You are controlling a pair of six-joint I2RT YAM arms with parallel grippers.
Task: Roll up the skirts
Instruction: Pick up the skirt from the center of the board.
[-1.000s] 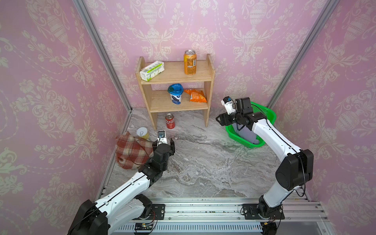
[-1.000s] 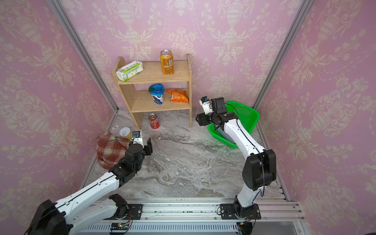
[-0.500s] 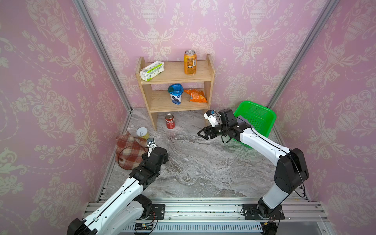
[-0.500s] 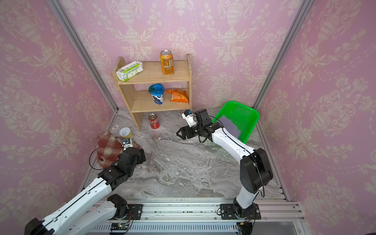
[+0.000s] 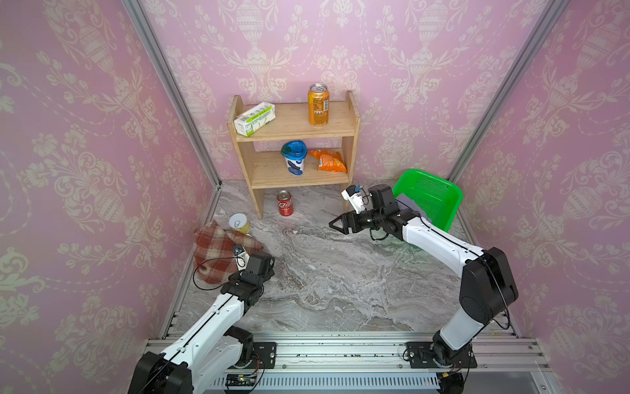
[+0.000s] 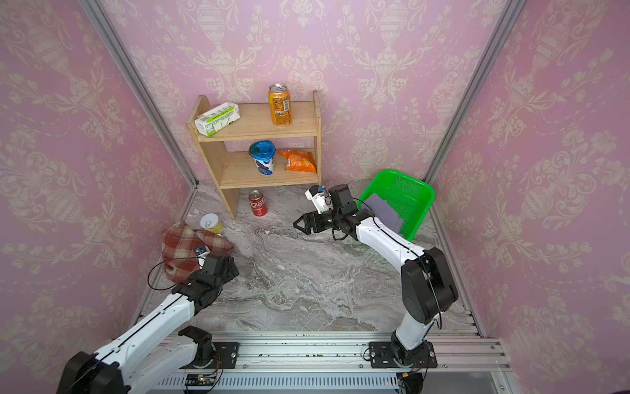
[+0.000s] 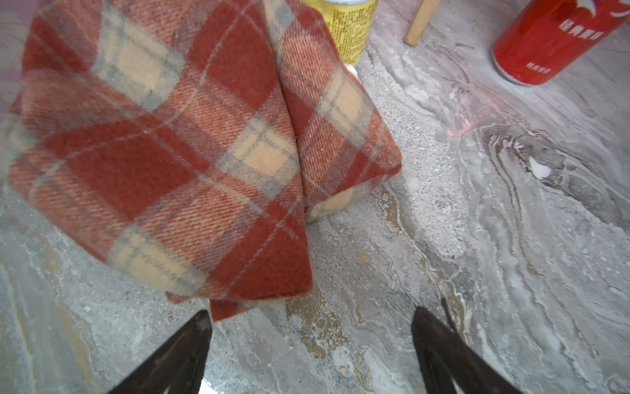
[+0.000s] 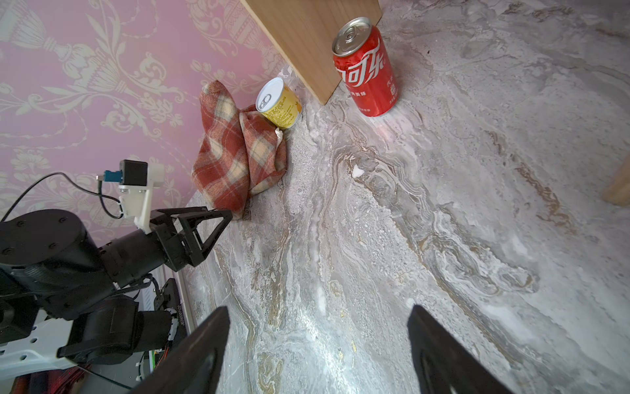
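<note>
The left gripper (image 7: 310,317) backed toward 6 o'clock off the plaid skirt (image 5: 218,250); the right gripper (image 5: 337,227) swung toward 9 o'clock; the basket (image 5: 426,175) tipped upright.

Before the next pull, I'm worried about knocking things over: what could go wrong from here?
1. The yellow can stands right against the plaid skirt; dragging the skirt out could topple it.
2. The green basket is tipped up on edge with the lavender-grey skirt inside; reaching in could bring the basket down or spill the skirt.

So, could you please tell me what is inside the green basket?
A lavender-grey skirt lies inside the tipped-up green basket. The right arm covers its lower part, so anything else down there cannot be seen.
</note>
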